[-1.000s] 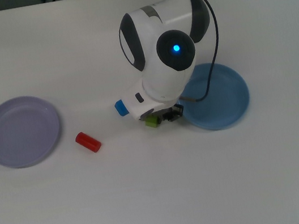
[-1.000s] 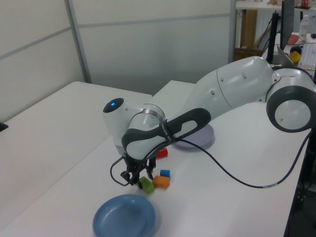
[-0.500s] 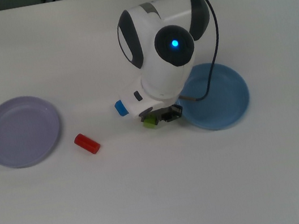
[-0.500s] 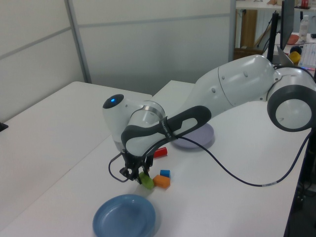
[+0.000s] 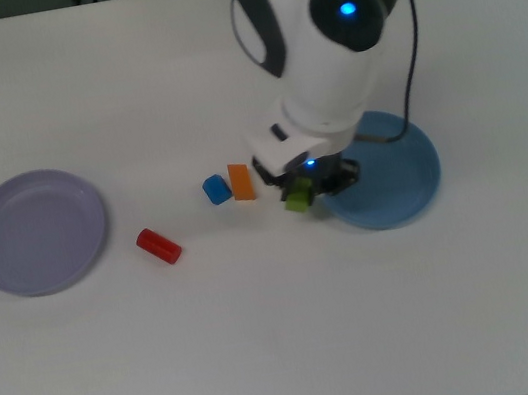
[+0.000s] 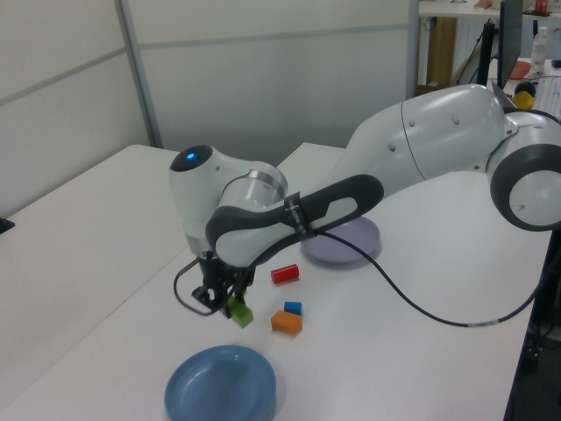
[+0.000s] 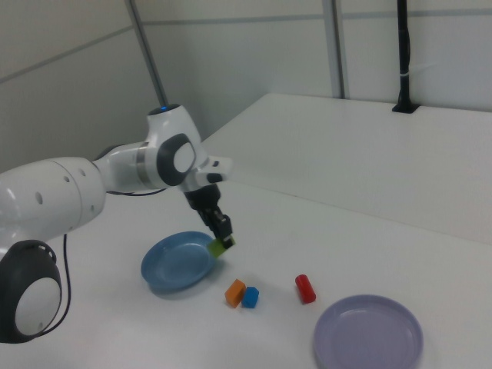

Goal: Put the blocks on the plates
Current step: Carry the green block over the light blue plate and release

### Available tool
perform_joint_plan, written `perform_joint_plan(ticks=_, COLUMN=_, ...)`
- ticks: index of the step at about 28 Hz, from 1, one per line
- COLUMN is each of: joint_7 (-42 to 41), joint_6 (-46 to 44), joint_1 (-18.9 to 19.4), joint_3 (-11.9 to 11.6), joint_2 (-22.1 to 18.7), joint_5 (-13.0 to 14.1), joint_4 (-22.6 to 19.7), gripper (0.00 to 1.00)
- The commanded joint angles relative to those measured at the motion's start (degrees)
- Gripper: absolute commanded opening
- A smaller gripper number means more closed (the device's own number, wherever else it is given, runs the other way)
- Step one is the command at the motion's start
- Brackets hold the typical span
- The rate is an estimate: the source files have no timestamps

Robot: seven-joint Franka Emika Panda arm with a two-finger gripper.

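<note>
**Green block held in the air beside the blue plate**

The gripper (image 7: 223, 234) is closed on the lime-green block (image 7: 221, 247), which hangs at the fingertips, tilted and clear of the white table (image 5: 290, 355). In the top view the green block (image 5: 297, 199) sits under the tool, just at the blue plate's (image 5: 399, 185) rim on the top view's left. In the left view the block (image 6: 240, 311) is above the table, higher than the blue plate (image 6: 221, 381) and not over its middle.

The other blocks lie on the table, taken from the blue plate in the top view. The orange block (image 5: 241, 182) is near, to the top view's left. The blue cube (image 5: 215, 189) is just beside the orange one, farther from the plate. The red oblong (image 5: 159, 246) lies farther left still, between the cube and the lavender plate (image 5: 37, 232), which is well apart from the blue plate. Both plates hold nothing.
</note>
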Motion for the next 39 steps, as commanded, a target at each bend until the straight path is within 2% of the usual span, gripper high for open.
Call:
perform_joint_plan(ticks=1, joint_7=1.16, joint_6=0.95, joint_1=4.20, joint_3=-0.62, joint_2=-0.68, joint_5=-0.97, joint_4=-1.41, gripper=0.00)
perform_joint_plan(ticks=9, joint_7=1.25, joint_6=1.03, joint_1=7.27, joint_3=-0.62, joint_2=-0.07, joint_5=-1.14, joint_4=-1.50, gripper=0.00)
perform_joint_plan(ticks=13, joint_7=1.16, joint_6=1.03, joint_1=8.15, joint_3=-0.62, joint_2=1.34, joint_5=-1.75, joint_4=-1.76, gripper=0.11)
perform_joint_plan(ticks=17, joint_7=1.25, joint_6=1.03, joint_1=9.47, joint_3=-0.62, joint_2=2.57, joint_5=-3.69, joint_4=-2.55, gripper=0.12)
perform_joint_plan(ticks=23, joint_7=1.34, joint_6=1.03, joint_1=9.82, joint_3=-0.62, joint_2=2.57, joint_5=-3.69, joint_4=-3.08, gripper=0.14)
perform_joint_plan(ticks=25, joint_7=1.34, joint_6=1.03, joint_1=9.91, joint_3=-0.62, joint_2=2.57, joint_5=-3.69, joint_4=-3.08, gripper=0.28)
perform_joint_plan(ticks=26, joint_7=1.25, joint_6=0.77, joint_1=9.91, joint_3=-0.62, joint_2=2.57, joint_5=-3.69, joint_4=-3.08, gripper=0.59)
perform_joint_plan(ticks=28, joint_7=1.34, joint_6=0.42, joint_1=9.91, joint_3=-0.62, joint_2=2.48, joint_5=-3.78, joint_4=-3.08, gripper=0.97)
perform_joint_plan(ticks=29, joint_7=1.25, joint_6=0.33, joint_1=9.91, joint_3=-0.62, joint_2=2.39, joint_5=-3.78, joint_4=-3.08, gripper=1.00)
perform_joint_plan(ticks=34, joint_7=0.99, joint_6=-0.02, joint_1=9.74, joint_3=-1.32, joint_2=0.64, joint_5=-2.99, joint_4=-2.73, gripper=1.00)
perform_joint_plan(ticks=39, joint_7=0.81, joint_6=-3.09, joint_1=7.98, joint_3=-1.32, joint_2=-2.61, joint_5=-2.64, joint_4=-2.64, gripper=1.00)
